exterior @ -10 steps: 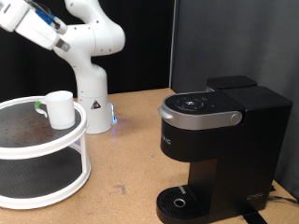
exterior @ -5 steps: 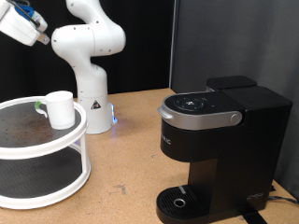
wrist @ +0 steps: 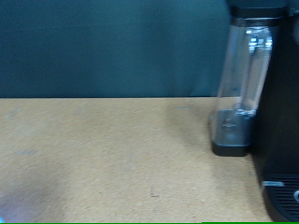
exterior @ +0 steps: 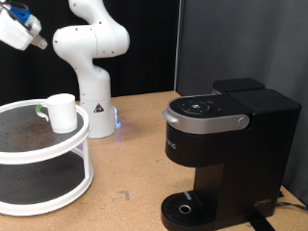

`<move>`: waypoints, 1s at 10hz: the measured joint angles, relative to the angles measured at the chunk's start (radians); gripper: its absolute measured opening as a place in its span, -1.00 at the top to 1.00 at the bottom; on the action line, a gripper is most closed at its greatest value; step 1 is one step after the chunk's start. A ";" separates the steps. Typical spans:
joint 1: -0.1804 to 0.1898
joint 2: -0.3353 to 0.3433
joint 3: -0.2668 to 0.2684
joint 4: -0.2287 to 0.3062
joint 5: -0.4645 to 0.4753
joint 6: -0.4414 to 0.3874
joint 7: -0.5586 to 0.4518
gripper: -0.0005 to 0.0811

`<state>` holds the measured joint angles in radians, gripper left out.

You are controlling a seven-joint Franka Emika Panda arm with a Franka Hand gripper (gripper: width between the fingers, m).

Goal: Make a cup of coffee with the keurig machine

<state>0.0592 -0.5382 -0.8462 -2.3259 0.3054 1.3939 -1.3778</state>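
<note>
Nearest the exterior camera, at that view's lower right: keurig machine (exterior: 223, 154), matte black, standing on the wooden counter (exterior: 135, 164); lid down, round drip tray (exterior: 183, 206) bare, no mug beneath the brew head. Its clear water reservoir (wrist: 241, 84) shows in the wrist view, apparently holding little or no water. At the exterior view's left: white two-tier round shelf (exterior: 58, 178), top tier carrying the cup (exterior: 62, 112), upright, with a green handle. Behind, mid-frame: white robot base (exterior: 93, 58), blue light at its foot. At the top-left corner: gripper (exterior: 29, 31), raised well above shelf and cup, holding nothing visible; spread of the fingers cannot be told. Status, as judged: cup not yet collected or placed, machine unopened, brewing not begun; essentially all steps outstanding.
</note>
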 joint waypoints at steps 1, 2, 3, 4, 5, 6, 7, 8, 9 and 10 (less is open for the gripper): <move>-0.020 -0.002 -0.016 -0.014 0.011 0.009 0.000 0.98; -0.035 -0.002 -0.033 -0.026 0.011 0.017 -0.003 0.98; -0.044 -0.002 -0.046 -0.040 0.006 0.040 -0.010 0.98; -0.049 -0.001 -0.058 -0.059 0.006 0.077 -0.021 0.98; -0.049 0.000 -0.071 -0.079 0.006 0.115 -0.033 0.98; -0.050 0.005 -0.079 -0.099 -0.001 0.152 -0.042 0.98; -0.050 0.014 -0.087 -0.120 -0.010 0.192 -0.060 0.98; -0.049 0.024 -0.093 -0.139 -0.020 0.224 -0.075 0.98; -0.050 0.035 -0.101 -0.155 -0.022 0.258 -0.085 0.98; -0.049 0.046 -0.109 -0.172 -0.022 0.296 -0.095 0.98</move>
<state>0.0098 -0.4925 -0.9548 -2.4984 0.2832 1.6899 -1.4731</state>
